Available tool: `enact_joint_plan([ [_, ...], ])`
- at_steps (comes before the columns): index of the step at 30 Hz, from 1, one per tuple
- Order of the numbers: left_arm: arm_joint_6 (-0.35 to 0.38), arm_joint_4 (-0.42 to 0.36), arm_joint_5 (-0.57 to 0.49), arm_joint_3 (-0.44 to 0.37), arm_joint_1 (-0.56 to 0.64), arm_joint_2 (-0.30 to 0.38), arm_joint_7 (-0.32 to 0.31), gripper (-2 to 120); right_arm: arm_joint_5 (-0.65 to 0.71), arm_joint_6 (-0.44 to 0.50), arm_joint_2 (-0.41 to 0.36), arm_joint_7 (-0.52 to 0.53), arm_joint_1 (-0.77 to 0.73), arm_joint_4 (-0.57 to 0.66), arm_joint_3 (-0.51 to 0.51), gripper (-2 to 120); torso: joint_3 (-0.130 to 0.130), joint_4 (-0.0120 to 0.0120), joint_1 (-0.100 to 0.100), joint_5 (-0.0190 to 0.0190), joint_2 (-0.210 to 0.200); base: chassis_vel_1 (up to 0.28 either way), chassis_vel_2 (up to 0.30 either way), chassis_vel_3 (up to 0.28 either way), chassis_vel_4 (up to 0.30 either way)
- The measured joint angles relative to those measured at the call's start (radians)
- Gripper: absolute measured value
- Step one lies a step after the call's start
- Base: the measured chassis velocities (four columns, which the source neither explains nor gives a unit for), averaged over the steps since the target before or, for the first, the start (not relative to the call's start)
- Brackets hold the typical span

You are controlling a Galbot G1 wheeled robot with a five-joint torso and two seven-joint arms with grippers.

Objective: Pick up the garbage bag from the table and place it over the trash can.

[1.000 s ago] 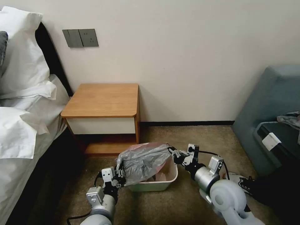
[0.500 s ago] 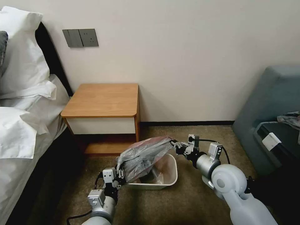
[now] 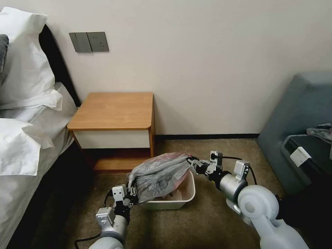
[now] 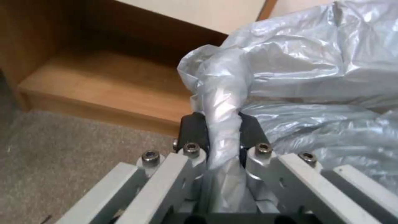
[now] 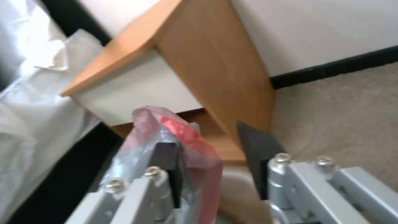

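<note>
The grey crinkly garbage bag (image 3: 159, 174) with a pink-red rim hangs stretched over the beige trash can (image 3: 166, 204), which stands on the carpet in front of the table (image 3: 114, 110). My left gripper (image 3: 133, 195) is at the can's near left corner, shut on a twisted fold of the bag (image 4: 298, 71); the left wrist view shows the plastic pinched in my left gripper (image 4: 222, 124). My right gripper (image 3: 192, 162) is at the can's far right corner. In the right wrist view it (image 5: 207, 140) stands open, with the pink rim (image 5: 191, 137) draped over one finger.
A bed with white pillows (image 3: 20, 138) lies along the left. A blue-grey armchair (image 3: 301, 114) and a dark case (image 3: 311, 155) stand on the right. The table's lower shelf (image 4: 104, 84) is just behind the can. Open carpet (image 3: 193, 228) lies in front.
My right gripper has lifted the bag's far edge and carried it slightly toward the wall. The can rocked up and settled again. My left gripper kept its hold.
</note>
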Motion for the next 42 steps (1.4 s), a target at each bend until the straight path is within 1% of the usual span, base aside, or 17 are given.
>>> enact_joint_plan([
  [2,0.002,0.002,-0.009,-0.006,-0.007,-0.002,-0.004,6,0.027,-0.011,-0.002,0.019,-0.009,0.031,0.0,46,0.0,0.0,0.0,0.0001,0.0,0.0,0.0,0.0,0.0],
  [3,0.004,0.003,-0.015,-0.012,-0.013,-0.005,-0.008,6,0.059,-0.019,-0.003,0.043,-0.016,0.061,0.001,53,0.0,0.0,0.0,0.0,0.0,0.0,0.0,0.0,0.0],
  [7,0.005,0.005,-0.021,-0.019,-0.018,-0.008,-0.011,6,0.079,-0.028,-0.004,0.068,-0.02,0.084,0.001,61,0.0,0.0,0.0,0.0,0.0,0.0,0.0,0.0,0.0],
  [10,0.005,0.006,-0.03,-0.03,-0.025,-0.009,-0.017,6,0.132,-0.042,-0.007,0.134,-0.02,0.12,0.003,78,0.0,0.0,0.0,0.0001,0.0,0.0,0.0,0.0,0.0],
  [11,0.005,0.006,-0.03,-0.03,-0.025,-0.009,-0.017,6,0.132,-0.042,-0.007,0.134,-0.02,0.12,0.003,78,0.0,0.0,0.0,0.0001,0.0,0.0,0.0,0.0,0.0],
  [13,0.005,0.007,-0.032,-0.036,-0.028,-0.01,-0.021,6,0.185,-0.049,-0.007,0.18,-0.023,0.144,0.005,88,0.0,0.0,0.0,0.0,0.0,0.0,0.0,0.0,0.0],
  [14,0.005,0.007,-0.032,-0.036,-0.028,-0.01,-0.021,6,0.185,-0.049,-0.007,0.18,-0.023,0.144,0.005,88,0.0,0.0,0.0,0.0,0.0,0.0,0.0,0.0,0.0],
  [16,0.005,0.007,-0.034,-0.041,-0.03,-0.012,-0.023,6,0.268,-0.056,-0.005,0.237,-0.027,0.164,0.004,96,0.0,0.0,0.0,0.0,0.0,0.0,0.0,0.0,0.0],
  [17,0.005,0.007,-0.034,-0.041,-0.03,-0.012,-0.023,6,0.268,-0.056,-0.005,0.237,-0.027,0.164,0.004,96,0.0,0.0,0.0,0.0,0.0,0.0,0.0,0.0,0.0],
  [18,0.001,0.007,-0.036,-0.046,-0.032,-0.013,-0.025,6,0.374,-0.059,-0.001,0.303,-0.03,0.178,-0.005,99,0.0,0.0,0.0,0.0,0.0,0.0,0.0,0.0,0.0],
  [19,0.0,0.007,-0.036,-0.047,-0.033,-0.013,-0.025,6,0.421,-0.059,0.001,0.333,-0.03,0.183,-0.01,100,0.0,0.0,0.0,0.0,0.0,0.0,0.0,0.0,0.0],
  [20,-0.007,0.005,-0.036,-0.051,-0.036,-0.015,-0.026,6,0.576,-0.059,0.009,0.434,-0.026,0.195,-0.027,100,0.0,0.0,0.0,0.0,0.0,0.0,0.0,0.0,0.0],
  [21,-0.007,0.005,-0.036,-0.051,-0.036,-0.015,-0.026,6,0.576,-0.059,0.009,0.434,-0.026,0.195,-0.027,100,0.0,0.0,0.0,0.0,0.0,0.0,0.0,0.0,0.0],
  [24,-0.029,0.003,-0.025,-0.058,-0.041,-0.015,-0.02,6,0.833,-0.04,0.027,0.605,-0.007,0.2,-0.048,100,0.0,0.0,0.0,0.0,0.0,0.0,0.0,0.0,0.0],
  [25,-0.029,0.003,-0.025,-0.058,-0.041,-0.015,-0.02,6,0.833,-0.04,0.027,0.605,-0.007,0.2,-0.048,100,0.0,0.0,0.0,0.0,0.0,0.0,0.0,0.0,0.0],
  [28,-0.058,-0.001,0.001,-0.062,-0.042,-0.014,0.0,6,0.965,0.005,0.041,0.725,0.015,0.192,-0.059,100,0.0,0.0001,0.0,0.0,0.0,0.0,0.0,0.0,0.0],
  [42,-0.161,0.009,0.15,-0.062,-0.043,-0.013,0.089,6,0.929,0.031,0.055,0.762,0.057,0.147,-0.118,100,0.0,0.0001,0.0,0.0,0.0,0.0,0.0,0.0,0.0],
])
